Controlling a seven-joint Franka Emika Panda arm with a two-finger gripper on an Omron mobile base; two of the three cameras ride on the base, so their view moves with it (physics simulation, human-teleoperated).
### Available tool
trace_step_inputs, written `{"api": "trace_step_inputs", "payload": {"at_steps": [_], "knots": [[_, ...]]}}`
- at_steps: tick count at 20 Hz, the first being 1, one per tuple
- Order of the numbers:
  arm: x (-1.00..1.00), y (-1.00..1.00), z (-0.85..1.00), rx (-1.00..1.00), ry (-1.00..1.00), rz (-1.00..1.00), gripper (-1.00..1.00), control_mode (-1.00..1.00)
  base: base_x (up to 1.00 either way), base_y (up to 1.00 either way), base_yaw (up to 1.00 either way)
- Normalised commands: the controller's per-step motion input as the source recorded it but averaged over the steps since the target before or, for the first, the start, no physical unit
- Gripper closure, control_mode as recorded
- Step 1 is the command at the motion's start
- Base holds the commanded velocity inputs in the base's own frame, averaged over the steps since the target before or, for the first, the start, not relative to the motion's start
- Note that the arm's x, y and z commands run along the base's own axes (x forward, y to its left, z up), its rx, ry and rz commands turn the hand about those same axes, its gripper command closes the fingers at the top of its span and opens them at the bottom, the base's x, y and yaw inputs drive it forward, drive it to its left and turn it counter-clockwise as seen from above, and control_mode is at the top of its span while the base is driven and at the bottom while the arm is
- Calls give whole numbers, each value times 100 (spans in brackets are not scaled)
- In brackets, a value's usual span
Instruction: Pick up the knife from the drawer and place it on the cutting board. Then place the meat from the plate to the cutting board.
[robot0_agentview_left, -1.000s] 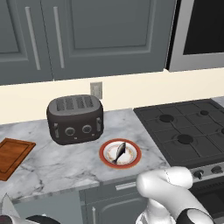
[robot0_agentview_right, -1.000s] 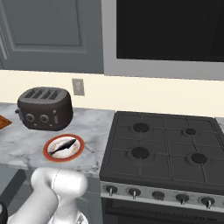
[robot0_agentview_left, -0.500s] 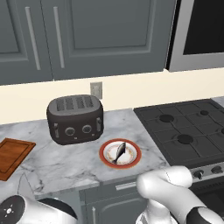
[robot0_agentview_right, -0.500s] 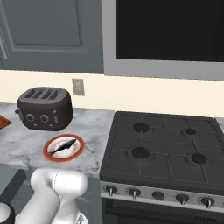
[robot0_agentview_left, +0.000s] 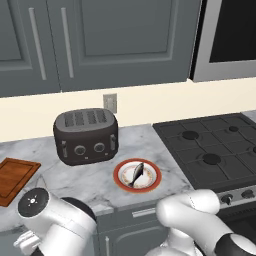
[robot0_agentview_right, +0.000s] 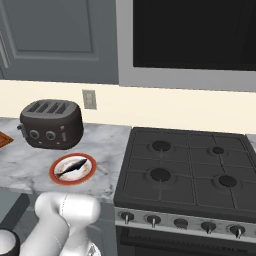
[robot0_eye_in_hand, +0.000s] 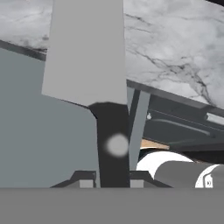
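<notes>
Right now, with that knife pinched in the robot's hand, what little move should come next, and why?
Probably lift and carry the silver-bladed, black-handled knife toward the reddish-brown wooden cutting board. The hand view shows the gripper shut on the handle with the blade standing up over the grey drawer, while the board lies bare at the marble counter's left end.

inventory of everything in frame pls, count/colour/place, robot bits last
knife: 1, silver blade and black handle, between the gripper's fingers, over the counter edge
cutting board: 1, reddish-brown, left end of counter
toaster: 1, dark grey, on counter by the wall
plate: 1, orange-red rim and white centre, in front of toaster
meat: 1, dark grey fish, on plate
stove: 1, black, right of counter
outlet: 1, grey, wall above toaster
counter: 1, grey-white marble
upper cabinets: grey doors, silver handles
gripper: 1, dark fingertips, shut on knife handle
</notes>
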Motion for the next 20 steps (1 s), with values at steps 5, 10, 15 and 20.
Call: {"api": "trace_step_inputs", "payload": {"at_steps": [5, 10, 15, 20], "knots": [[68, 0, 12, 1, 0, 0, 100, -100, 0, 0, 0], [62, 0, 11, 0, 0, 0, 100, -100, 0, 0, 0], [58, 0, 3, 0, 0, 0, 100, -100, 0, 0, 0], [52, 7, 0, 0, 0, 0, 100, -100, 0, 0, 0]]}}
